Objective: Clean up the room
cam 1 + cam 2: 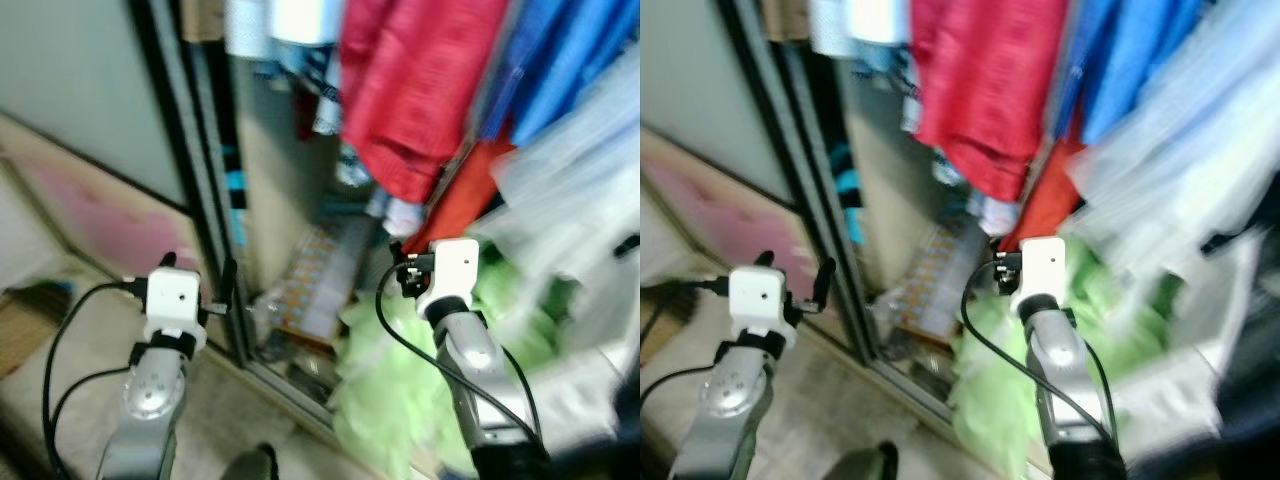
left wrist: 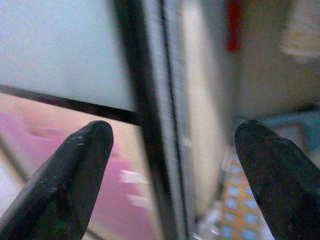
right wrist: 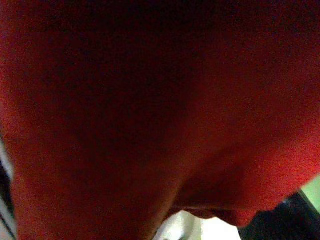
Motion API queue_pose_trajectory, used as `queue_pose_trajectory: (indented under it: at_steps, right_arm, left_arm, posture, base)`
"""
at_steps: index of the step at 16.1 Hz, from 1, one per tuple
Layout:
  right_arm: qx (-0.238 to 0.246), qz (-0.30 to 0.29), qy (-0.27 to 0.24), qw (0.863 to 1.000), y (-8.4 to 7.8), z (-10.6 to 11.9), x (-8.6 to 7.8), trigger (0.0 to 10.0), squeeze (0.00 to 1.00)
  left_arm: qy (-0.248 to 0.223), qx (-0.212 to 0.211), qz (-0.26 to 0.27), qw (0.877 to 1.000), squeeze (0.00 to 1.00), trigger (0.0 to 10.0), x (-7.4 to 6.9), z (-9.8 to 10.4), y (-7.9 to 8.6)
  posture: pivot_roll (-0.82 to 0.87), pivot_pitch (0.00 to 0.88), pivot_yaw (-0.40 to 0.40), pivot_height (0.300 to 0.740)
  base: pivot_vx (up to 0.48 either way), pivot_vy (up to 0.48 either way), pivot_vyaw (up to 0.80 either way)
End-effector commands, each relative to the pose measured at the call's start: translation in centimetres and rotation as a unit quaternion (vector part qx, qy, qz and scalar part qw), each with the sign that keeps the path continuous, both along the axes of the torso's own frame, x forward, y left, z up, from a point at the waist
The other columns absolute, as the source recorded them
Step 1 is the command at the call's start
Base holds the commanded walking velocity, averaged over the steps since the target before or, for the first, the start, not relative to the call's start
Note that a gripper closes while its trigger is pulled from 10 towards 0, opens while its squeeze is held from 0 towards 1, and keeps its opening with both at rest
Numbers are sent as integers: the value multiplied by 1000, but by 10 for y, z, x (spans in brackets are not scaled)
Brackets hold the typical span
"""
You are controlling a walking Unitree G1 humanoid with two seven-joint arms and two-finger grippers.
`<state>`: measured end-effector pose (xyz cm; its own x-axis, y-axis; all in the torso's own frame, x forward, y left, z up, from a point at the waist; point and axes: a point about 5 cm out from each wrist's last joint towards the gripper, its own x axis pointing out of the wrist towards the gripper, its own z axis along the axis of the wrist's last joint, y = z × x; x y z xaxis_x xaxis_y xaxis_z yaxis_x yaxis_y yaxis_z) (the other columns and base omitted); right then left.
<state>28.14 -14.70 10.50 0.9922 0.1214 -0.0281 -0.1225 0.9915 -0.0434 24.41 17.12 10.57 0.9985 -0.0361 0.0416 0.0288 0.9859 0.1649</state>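
Red garment point(image 1: 420, 90) hangs before raised right gripper point(image 1: 400, 262), jaws unclear; left gripper point(image 2: 170, 165) jaws wide.

wardrobe door frame point(image 1: 205, 215): dark, upright, slid aside, interior open | red garment point(image 1: 420, 90): hangs inside, hem bunched, blurred | blue garment point(image 1: 560, 70): hangs just beside the red | light green cloth point(image 1: 400, 380): crumpled heap at the wardrobe's foot, below the red garment

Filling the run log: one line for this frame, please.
scene: open closet, blurred | left gripper: fingers open, at door frame | right gripper: near red garment, fingers unclear | green cloth: low at right arm
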Motion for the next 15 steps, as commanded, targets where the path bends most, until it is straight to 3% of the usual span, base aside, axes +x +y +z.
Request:
queue_pose_trajectory:
  at_steps: [1,5,10,12,15]
  right_arm:
    - [0,-10,-11,1000,-7,6,3,10000,0]
    - [8,-8,-26,1000,-6,16,13,10000,0]
    - [30,-29,-44,998,-10,26,13,10000,0]
    - [32,-26,-41,998,-7,26,15,10000,0]
    - [18,-7,-35,999,-9,27,19,10000,0]
  left_arm:
    - [-8,3,16,1000,0,10000,3,6,9]
    - [-32,-14,26,999,0,10000,11,19,10]
    - [-22,4,-4,1000,0,10000,23,19,9]
    - [-21,8,0,1000,0,10000,25,19,16]
    - [-25,-4,13,1000,0,10000,23,18,13]
  posture:
    - [-27,0,-40,740]
    - [-24,0,-49,740]
    - [-31,0,-1,740]
    - [-34,0,-26,740]
    - [-26,0,-48,740]
  base:
    - [0,0,800]
    - [0,0,800]
    - [0,0,800]
    - [0,0,800]
    - [0,0,800]
